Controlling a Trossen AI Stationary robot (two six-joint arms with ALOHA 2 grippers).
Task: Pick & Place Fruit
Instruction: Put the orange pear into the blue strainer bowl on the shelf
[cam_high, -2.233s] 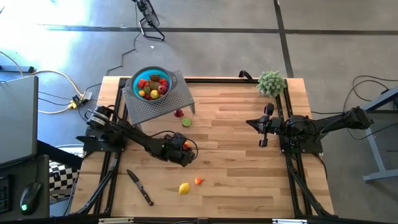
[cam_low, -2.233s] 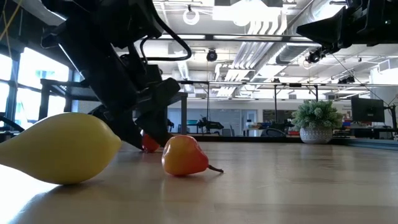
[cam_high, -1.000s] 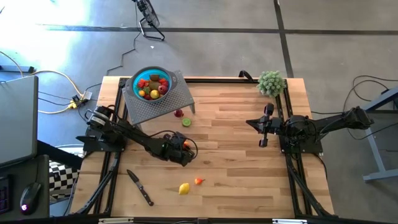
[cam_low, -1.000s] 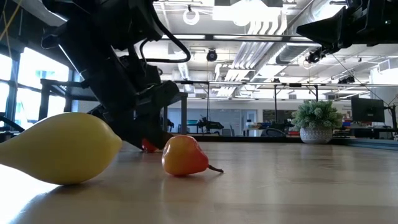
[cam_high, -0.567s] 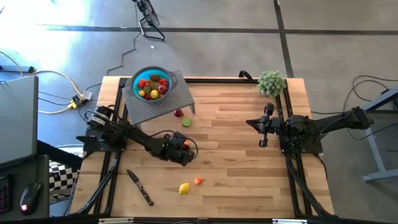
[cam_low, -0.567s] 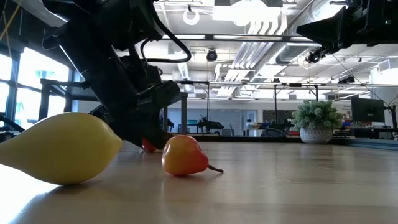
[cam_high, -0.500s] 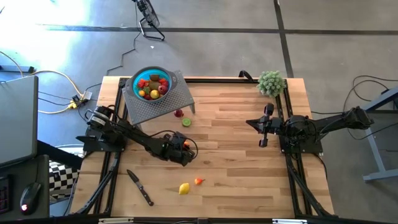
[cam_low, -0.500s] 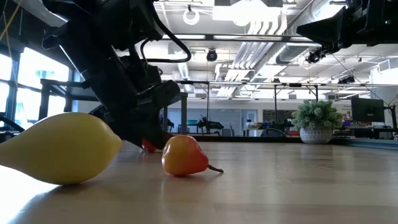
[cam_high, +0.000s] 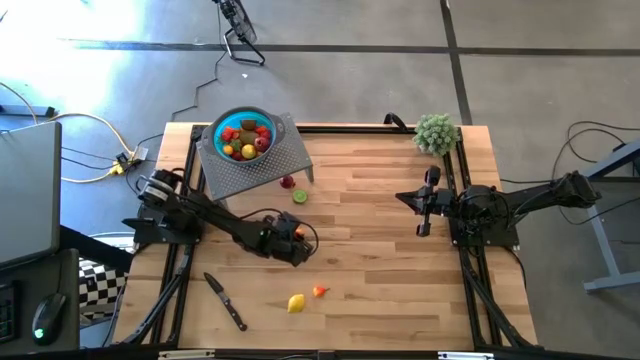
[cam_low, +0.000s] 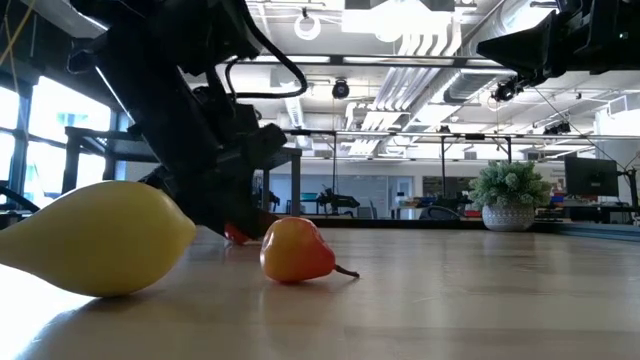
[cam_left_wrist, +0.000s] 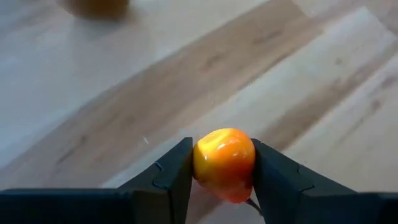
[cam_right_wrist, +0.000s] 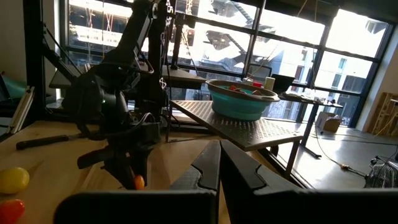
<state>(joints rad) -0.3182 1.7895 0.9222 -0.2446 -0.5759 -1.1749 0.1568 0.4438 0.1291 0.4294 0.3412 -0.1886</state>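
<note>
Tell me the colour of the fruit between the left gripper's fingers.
Orange shading to yellow fruit; the left wrist view shows it best.

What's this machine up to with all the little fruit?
It is gathering toy fruit. The left gripper is low over the wooden table, with its two fingers closed around a small orange-yellow fruit. A teal bowl on a perforated metal stand already holds several fruits. A yellow fruit, a small orange one, a red one and a green one lie loose on the table. The right gripper waits shut near the potted plant.
</note>
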